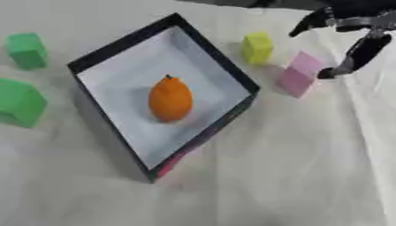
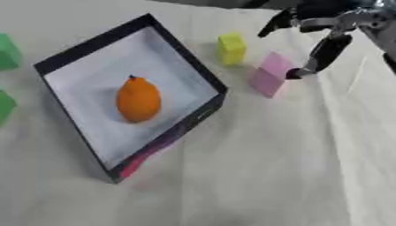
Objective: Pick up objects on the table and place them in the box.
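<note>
A black-rimmed box point(image 1: 232, 70) with a white floor lies mid-table, and an orange fruit point(image 1: 170, 99) rests inside it. To its right stand a yellow block point(image 1: 257, 47) and a pink block point(image 1: 298, 74). Two green blocks sit left of the box, one far point(image 1: 27, 50) and one nearer point(image 1: 19, 102). My right hand point(image 2: 328, 47) comes in from the upper right with its fingers spread open; one fingertip point(image 2: 295, 73) hangs just beside the pink block's right edge, and I cannot tell if it touches. Nothing is held. My left hand is out of sight.
A white cloth point(image 1: 294, 167) covers the table and lies bare in front of and right of the box. A fold in the cloth runs down the right side.
</note>
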Robot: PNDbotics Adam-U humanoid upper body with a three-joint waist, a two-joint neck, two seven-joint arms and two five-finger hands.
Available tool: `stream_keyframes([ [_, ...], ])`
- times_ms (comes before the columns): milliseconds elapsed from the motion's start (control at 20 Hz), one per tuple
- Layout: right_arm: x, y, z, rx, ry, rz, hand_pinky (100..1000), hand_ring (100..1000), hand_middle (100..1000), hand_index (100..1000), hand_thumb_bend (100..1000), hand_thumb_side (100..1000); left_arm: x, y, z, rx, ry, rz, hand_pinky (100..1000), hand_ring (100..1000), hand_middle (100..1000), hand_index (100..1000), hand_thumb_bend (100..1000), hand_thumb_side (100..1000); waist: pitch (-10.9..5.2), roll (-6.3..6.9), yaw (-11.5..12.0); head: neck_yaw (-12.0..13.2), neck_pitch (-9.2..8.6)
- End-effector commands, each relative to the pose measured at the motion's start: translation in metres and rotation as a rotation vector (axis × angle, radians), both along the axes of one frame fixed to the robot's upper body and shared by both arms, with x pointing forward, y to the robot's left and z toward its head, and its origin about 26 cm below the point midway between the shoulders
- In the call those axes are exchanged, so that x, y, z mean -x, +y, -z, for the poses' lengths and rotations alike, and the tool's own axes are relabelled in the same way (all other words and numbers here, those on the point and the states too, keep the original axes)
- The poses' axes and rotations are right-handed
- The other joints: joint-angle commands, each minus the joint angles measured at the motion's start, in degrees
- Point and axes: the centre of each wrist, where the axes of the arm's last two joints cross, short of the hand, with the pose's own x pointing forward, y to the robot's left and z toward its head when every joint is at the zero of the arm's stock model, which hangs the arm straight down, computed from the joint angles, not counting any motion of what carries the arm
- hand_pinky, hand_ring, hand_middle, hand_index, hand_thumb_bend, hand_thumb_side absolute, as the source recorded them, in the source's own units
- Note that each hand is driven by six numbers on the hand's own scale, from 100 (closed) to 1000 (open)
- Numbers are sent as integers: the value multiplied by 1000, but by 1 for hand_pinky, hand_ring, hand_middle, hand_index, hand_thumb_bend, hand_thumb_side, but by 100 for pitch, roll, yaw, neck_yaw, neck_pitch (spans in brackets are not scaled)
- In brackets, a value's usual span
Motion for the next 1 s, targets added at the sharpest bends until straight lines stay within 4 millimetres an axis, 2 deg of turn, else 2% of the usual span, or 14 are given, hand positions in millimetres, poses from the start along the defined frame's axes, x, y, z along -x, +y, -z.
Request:
stream_keyframes([
  [50, 18, -5, -29, 212, 43, -96, 948, 921, 875, 949, 444, 316, 3, 2, -10, -35, -29, -4, 835, 764, 797, 835, 159, 855, -31, -22, -8, -29, -35],
  [250, 25, -4, -29, 233, 54, -95, 948, 922, 877, 949, 443, 308, 3, 2, -11, -36, -32, 0, 836, 764, 797, 835, 157, 857, -7, -21, 11, -38, -78],
  [500, 23, 2, -25, 263, 65, -100, 946, 923, 878, 946, 436, 279, 2, 0, -12, -37, -37, 8, 837, 765, 798, 835, 155, 860, 42, -26, 64, -77, -135],
  [800, 15, 10, -15, 305, 76, -98, 944, 925, 883, 947, 436, 321, 1, -1, -14, -34, -44, 15, 837, 765, 798, 836, 153, 864, 112, -50, 155, -118, -217],
  [1000, 10, 5, -6, 328, 84, -78, 943, 926, 885, 947, 438, 345, 1, -2, -14, -31, -49, 19, 837, 766, 798, 836, 150, 868, 174, -72, 233, -146, -286],
])
